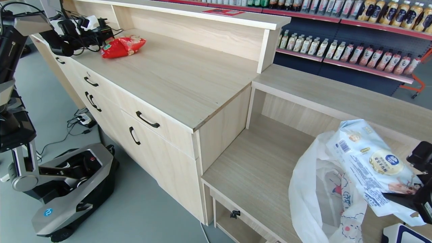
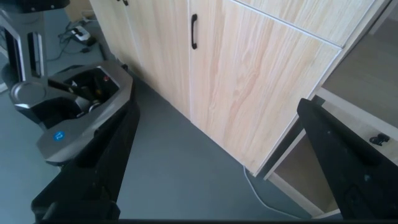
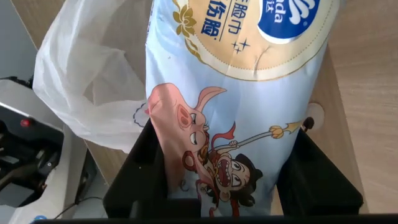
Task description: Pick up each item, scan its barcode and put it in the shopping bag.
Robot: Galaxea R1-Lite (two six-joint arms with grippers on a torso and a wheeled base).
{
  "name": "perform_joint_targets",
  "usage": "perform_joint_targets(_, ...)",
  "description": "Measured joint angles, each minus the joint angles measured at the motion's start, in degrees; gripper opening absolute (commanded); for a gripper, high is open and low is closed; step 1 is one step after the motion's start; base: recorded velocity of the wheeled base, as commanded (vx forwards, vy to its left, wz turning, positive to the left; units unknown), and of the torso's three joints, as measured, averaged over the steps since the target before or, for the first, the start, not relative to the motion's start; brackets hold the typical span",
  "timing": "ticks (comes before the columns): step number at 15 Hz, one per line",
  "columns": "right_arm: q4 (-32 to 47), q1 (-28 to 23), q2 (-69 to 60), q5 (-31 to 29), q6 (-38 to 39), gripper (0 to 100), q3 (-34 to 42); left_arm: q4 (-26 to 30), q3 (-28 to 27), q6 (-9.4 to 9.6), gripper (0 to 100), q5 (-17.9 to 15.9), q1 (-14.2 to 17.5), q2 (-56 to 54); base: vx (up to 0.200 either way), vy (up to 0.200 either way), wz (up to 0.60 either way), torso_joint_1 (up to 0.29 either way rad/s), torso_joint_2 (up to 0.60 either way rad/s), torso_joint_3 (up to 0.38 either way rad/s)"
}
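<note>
A pale blue soft pack (image 1: 368,162) with a barcode near its top end hangs tilted over the open white shopping bag (image 1: 317,195) on the low counter at the right. My right gripper (image 1: 415,199) is shut on the pack's lower end. In the right wrist view the pack (image 3: 236,93) fills the space between both dark fingers (image 3: 143,174), and the bag (image 3: 81,81) lies beside it. A red snack bag (image 1: 123,46) lies on the high counter at the far left. My left gripper (image 2: 217,186) hangs open and holds nothing, low over the grey floor in front of the cabinet doors.
The high wooden counter (image 1: 175,81) has drawers with black handles below it. Another robot's black arm and gripper, with cables (image 1: 81,30), reach over its far left end. A white and dark blue device (image 1: 401,234) lies on the low counter (image 1: 256,168) by the bag. Drink shelves (image 1: 344,50) stand behind.
</note>
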Motion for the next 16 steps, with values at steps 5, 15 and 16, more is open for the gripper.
perform_joint_targets(5,-0.11,-0.02,4.12,4.16,-0.27,0,2.49,0.0,0.0,0.0,100,0.02,0.0,0.0,0.0,0.0,0.0,0.0,0.0,0.0)
perform_joint_targets(15,-7.77,-1.43,14.64,15.03,1.71,0,4.63,0.0,0.0,0.02,100,0.0,0.0,0.0,0.0,0.0,0.0,0.0,0.0,0.0)
perform_joint_targets(16,-8.98,-1.68,15.36,15.06,1.71,0,5.18,0.0,0.0,0.0,100,0.02,0.0,0.0,0.0,0.0,0.0,0.0,0.0,0.0)
